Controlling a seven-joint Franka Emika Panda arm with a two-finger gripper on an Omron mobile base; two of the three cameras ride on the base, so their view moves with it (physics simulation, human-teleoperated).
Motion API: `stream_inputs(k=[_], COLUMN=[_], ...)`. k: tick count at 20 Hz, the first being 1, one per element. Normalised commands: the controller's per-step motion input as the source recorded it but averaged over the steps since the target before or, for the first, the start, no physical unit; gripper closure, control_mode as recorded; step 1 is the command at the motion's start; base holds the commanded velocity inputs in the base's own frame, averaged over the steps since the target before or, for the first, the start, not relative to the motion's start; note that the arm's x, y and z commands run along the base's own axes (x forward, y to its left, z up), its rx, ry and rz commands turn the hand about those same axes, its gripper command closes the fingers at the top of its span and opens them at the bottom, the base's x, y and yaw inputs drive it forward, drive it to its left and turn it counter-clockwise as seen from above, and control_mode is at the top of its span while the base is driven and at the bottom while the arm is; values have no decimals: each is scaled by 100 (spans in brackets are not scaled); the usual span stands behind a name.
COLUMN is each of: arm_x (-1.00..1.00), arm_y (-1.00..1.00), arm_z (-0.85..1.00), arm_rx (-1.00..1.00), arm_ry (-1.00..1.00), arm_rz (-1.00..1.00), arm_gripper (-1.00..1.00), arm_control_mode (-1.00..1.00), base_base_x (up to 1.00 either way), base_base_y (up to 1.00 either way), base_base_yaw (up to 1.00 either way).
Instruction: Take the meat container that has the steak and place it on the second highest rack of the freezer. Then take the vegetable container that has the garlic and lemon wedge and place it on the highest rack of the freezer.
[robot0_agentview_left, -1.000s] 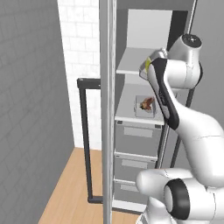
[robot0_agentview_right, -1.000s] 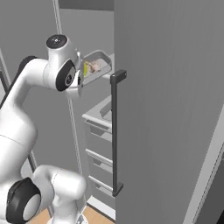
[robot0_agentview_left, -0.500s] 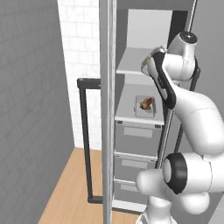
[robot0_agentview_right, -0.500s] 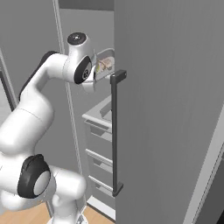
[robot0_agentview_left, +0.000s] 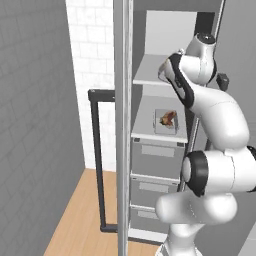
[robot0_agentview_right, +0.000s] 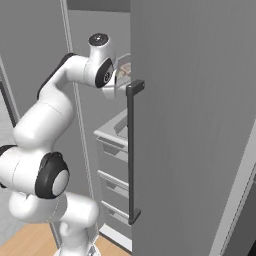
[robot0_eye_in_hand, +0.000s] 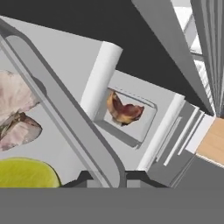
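Gripper (robot0_eye_in_hand: 107, 180) is clamping rim of veg tray (robot0_eye_in_hand: 65, 113) w/ lemon wedge (robot0_eye_in_hand: 26, 174) + garlic (robot0_eye_in_hand: 17, 118), holding it up by freezer (robot0_agentview_left: 165, 75) top shelf for placing, while meat tray (robot0_agentview_left: 166, 121) w/ steak (robot0_agentview_left: 169, 117) is sitting on shelf below.

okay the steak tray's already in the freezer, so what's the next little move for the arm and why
Probably ease the vegetable container, pinched at its rim by the tool, forward over the highest rack. The meat container sits on the rack below, and the hand view looks down on it.
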Motion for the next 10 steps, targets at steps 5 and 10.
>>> stream_inputs(k=[5,10], arm_x=[38,44], arm_y=[0,0], arm_z=[0,-2], arm_rx=[0,0], arm_ry=[0,7], arm_rz=[0,0], arm_gripper=[100,100], arm_control_mode=[-100,-100], base_base_x=[0,0], base_base_y=[0,0], base_base_yaw=[0,0])
